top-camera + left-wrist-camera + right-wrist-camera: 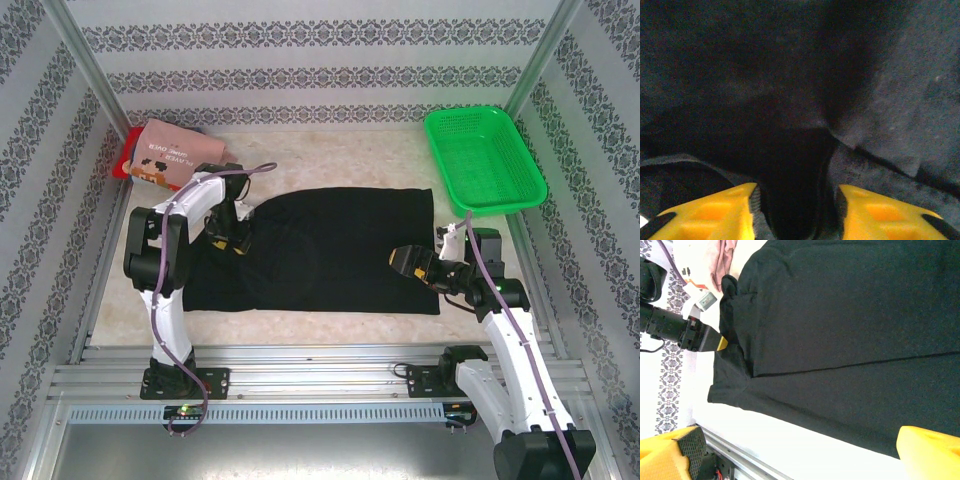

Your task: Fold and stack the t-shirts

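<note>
Pale table (320,328) inside patterned walls, one black t-shirt (340,250) spread flat mid-table.
Left gripper (237,243) sits down in the shirt's rumpled left end, jaws partway apart with dark cloth bunched between; whether it grips, I cannot tell. Right gripper (408,262) hangs wide open and empty over the near right corner. A one-sided pull would likely drag and skew the fold. The cloth is matte, limp, creased at left; the pink t-shirt (165,155) lies folded at the far left corner.

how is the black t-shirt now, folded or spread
Mostly spread: the black t-shirt lies wide and flat across the table, not in a compact fold.
</note>
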You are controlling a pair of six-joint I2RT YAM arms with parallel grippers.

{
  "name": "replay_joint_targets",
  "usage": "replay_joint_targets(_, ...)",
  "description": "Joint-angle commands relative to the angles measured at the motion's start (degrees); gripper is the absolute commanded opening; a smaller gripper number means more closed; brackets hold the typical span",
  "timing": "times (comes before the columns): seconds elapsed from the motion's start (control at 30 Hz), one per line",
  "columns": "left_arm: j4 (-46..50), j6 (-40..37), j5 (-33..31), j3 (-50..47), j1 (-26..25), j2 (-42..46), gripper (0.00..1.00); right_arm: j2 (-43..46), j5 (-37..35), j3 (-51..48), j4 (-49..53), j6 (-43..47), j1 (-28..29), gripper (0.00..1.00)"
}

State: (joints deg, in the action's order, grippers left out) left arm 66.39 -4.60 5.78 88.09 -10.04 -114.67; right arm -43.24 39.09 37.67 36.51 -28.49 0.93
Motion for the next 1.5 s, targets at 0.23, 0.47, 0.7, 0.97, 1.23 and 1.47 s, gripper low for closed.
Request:
replay_joint_targets(0.23, 1.74, 0.56, 2.08, 1.84, 0.38, 0.33, 0.13, -1.4, -0.22, 1.35, -2.06, -0.01, 0.9, 0.98)
replay_joint_targets(0.47, 3.03, 1.45, 4.38, 8.06, 0.3, 0.09, 0.06, -1.5, -0.67, 1.27, -1.97, -0.15, 1.0, 0.98)
replay_joint_targets(0.7, 3.36, 1.0, 5.2, 11.84, 0.16, -3.38, 0.07, -1.75, -0.61, 0.74, -2.32, -0.51, 1.09, 0.98)
replay_joint_targets(0.97, 0.7, 1.17, 4.44, 11.47, -0.38, -6.26, 0.17, -2.28, -0.68, 0.47, -2.5, -0.69, 1.18, 0.98)
replay_joint_targets(1.23, -3.2, 5.29, 1.99, 11.62, -0.88, -4.98, 0.59, -4.1, -0.99, 1.17, -3.02, -0.67, 1.5, 0.98)
replay_joint_targets(1.47, -6.8, 16.63, -2.8, 4.31, 0.65, 9.74, 0.91, -7.73, -4.68, 1.89, -3.38, -2.42, 6.11, 0.98)
